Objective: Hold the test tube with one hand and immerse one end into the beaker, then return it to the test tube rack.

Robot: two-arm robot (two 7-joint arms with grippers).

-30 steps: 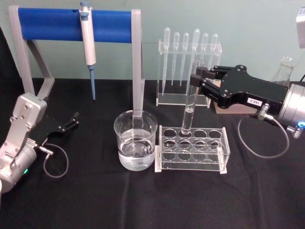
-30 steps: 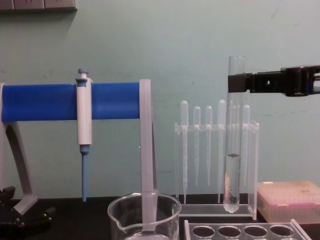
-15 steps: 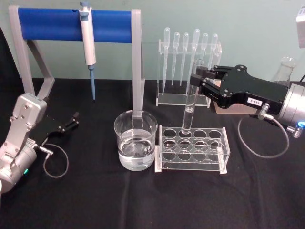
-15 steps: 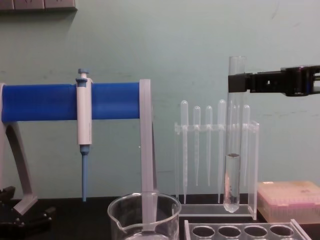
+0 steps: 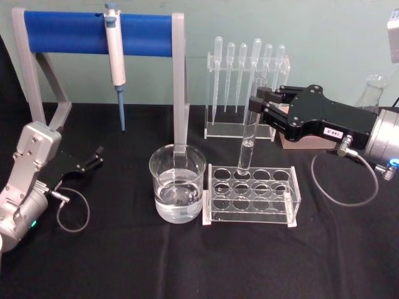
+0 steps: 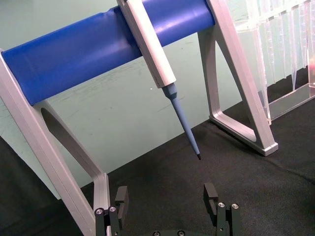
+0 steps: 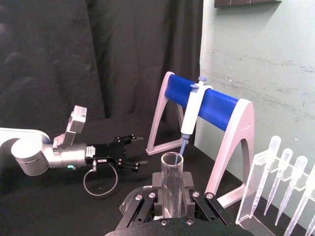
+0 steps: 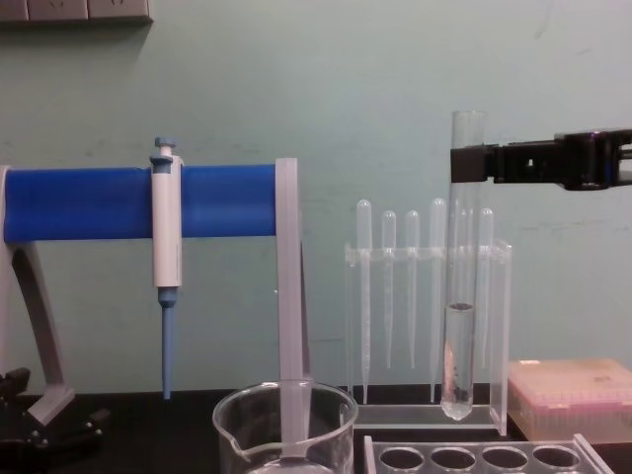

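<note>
Over rack [image 5: 294, 198]: level R gripper [image 5: 255, 103] w/ tube [image 5: 247, 140]

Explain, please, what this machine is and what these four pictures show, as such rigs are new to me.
It is a robot with two arms, each ending in a grasping tool. One picture looks down from its head, one sideways from its chest, one from each wrist. On the black table stand a beaker of clear liquid, a clear rack, a pipette on a blue stand and plastic droppers. The right tool grips the test tube upright, its round end over the rack. The left tool rests open at the left.
</note>
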